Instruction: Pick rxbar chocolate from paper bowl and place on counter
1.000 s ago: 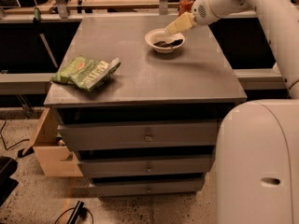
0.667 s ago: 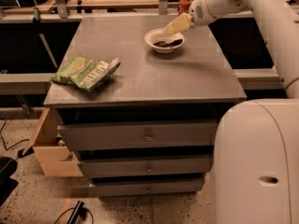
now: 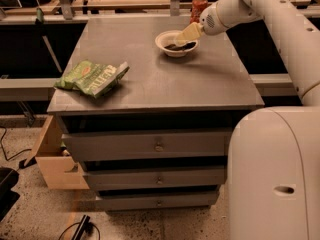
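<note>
Hidden or unclear:
- The dark bar (image 3: 172, 47) lies in the bowl (image 3: 161, 38). Only a dark strip of it shows, because the tip of the hand (image 3: 181, 40) covers its upper part.
- Whether the hand is released or clenched cannot be told, since its yellowish end reads as one wedge from here. Whether it touches the bar cannot be told either.
- The can (image 3: 199, 5) stands behind the bowl at the far edge of the table (image 3: 165, 79). Its lower right side is hidden by the wrist.
- The white arm (image 3: 280, 24) comes in from the upper right and is cut off by the frame edge. The robot's white body (image 3: 275, 174) fills the lower right and covers the right ends of the drawers (image 3: 157, 146).
- The bench along the back is cut off at the top, and the clutter on it is too dark to sort out.

Hand:
- It slants down and to the left from the wrist. Its tip is inside the bowl rim, over the right half of the bowl.

Other things on the table:
- The bowl sits toward the far right of the table.
- A green chip bag (image 3: 92, 77) lies flat near the left front edge, well apart from the bowl.

Against one second ago:
- The hand is lower. Then its tip hung just above the rim; now it is dipped into the bowl.
- The bowl, bar, bag and can have not moved.
</note>
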